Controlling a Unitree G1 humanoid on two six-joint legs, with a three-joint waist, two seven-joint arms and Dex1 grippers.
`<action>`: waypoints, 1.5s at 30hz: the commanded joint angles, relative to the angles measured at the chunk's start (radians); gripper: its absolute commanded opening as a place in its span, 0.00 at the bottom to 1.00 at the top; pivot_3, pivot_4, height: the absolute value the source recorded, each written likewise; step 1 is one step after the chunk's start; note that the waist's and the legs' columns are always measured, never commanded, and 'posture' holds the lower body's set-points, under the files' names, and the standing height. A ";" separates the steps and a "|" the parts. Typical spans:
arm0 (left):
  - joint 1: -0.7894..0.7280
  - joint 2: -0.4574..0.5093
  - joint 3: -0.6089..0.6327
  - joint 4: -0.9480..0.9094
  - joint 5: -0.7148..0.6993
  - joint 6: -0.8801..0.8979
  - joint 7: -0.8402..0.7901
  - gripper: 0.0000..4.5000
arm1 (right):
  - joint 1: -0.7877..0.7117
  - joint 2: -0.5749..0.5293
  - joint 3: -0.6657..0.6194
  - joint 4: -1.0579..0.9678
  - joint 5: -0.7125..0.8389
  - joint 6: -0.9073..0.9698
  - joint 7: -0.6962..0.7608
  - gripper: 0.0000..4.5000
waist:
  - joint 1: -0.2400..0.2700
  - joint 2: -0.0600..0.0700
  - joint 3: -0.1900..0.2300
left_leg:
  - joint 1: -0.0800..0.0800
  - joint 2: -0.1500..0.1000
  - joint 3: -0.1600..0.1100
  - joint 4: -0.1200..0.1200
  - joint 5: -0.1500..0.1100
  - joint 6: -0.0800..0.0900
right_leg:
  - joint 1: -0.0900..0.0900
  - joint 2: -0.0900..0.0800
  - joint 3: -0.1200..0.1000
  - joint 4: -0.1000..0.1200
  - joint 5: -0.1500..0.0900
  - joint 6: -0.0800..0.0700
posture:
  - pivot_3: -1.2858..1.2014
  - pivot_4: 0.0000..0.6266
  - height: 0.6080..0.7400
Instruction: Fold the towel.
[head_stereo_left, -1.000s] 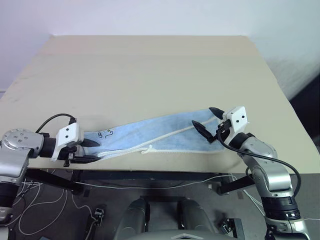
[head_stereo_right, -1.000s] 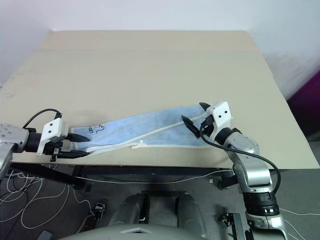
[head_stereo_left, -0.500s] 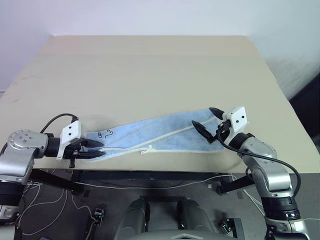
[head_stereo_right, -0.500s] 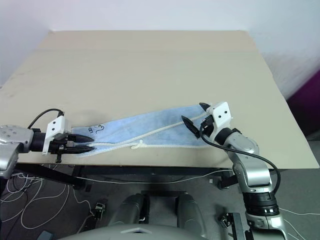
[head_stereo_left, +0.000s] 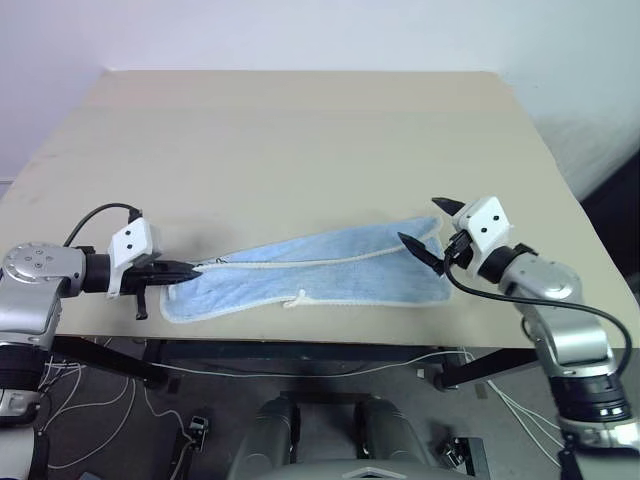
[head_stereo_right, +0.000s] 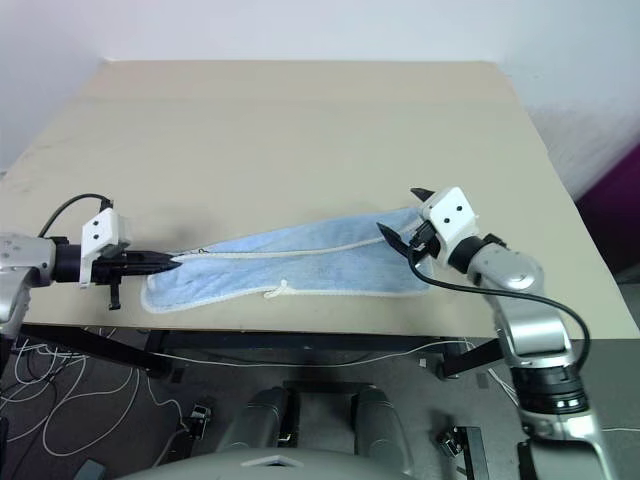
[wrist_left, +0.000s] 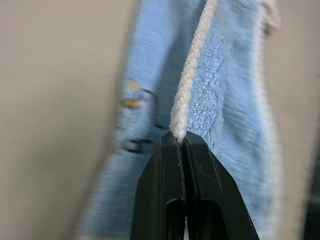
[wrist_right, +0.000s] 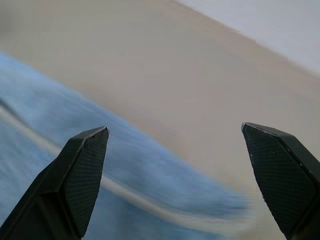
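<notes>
The light blue towel (head_stereo_left: 320, 272) lies as a long strip near the front edge of the beige table (head_stereo_left: 300, 140), with whitish edging along its sides. My left gripper (head_stereo_left: 186, 268) is at the towel's left end, shut on the whitish corded edging (wrist_left: 186, 95), which it holds slightly raised off the table. At the towel's right end my right gripper (head_stereo_left: 427, 222) hovers open, its two fingertips spread wide over the cloth (wrist_right: 55, 125) with nothing between them.
The table's front edge (head_stereo_left: 330, 343) runs just below the towel. Beige tabletop stretches far behind the towel up to a pale wall. Cables (head_stereo_left: 90, 400) hang under the table at the left.
My left gripper has shut on the towel's edging and lifted it a little, drawing the edge taut. My right gripper has rolled and moved up and to the right, still open.
</notes>
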 joint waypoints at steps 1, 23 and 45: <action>-0.014 -0.008 0.020 -0.004 -0.005 -0.024 0.014 0.01 | -0.060 -0.088 0.031 0.103 -0.092 -0.112 0.070 1.00 | -0.002 0.000 0.000 | 0.000 0.000 0.000 0.000 0.000 0.000 | 0.000 0.000 0.000 0.000 0.000 0.000 | 0.52 0.24 1.00; 0.058 -0.041 0.042 -0.083 -0.023 -0.010 0.102 0.00 | -0.382 -0.181 0.254 0.726 -0.492 -0.793 0.034 0.65 | -0.003 0.001 0.001 | 0.000 0.000 0.001 0.000 0.000 0.000 | -0.001 0.000 0.001 0.000 0.000 0.000 | 0.52 0.24 1.00; -0.260 -0.067 0.027 0.235 0.102 -0.205 0.258 0.00 | -0.565 -0.292 0.168 0.788 -0.444 -0.808 0.053 0.01 | -0.001 0.002 0.002 | 0.000 0.000 0.001 0.001 0.000 0.000 | -0.001 0.001 0.000 0.001 0.000 0.000 | 0.52 0.24 1.00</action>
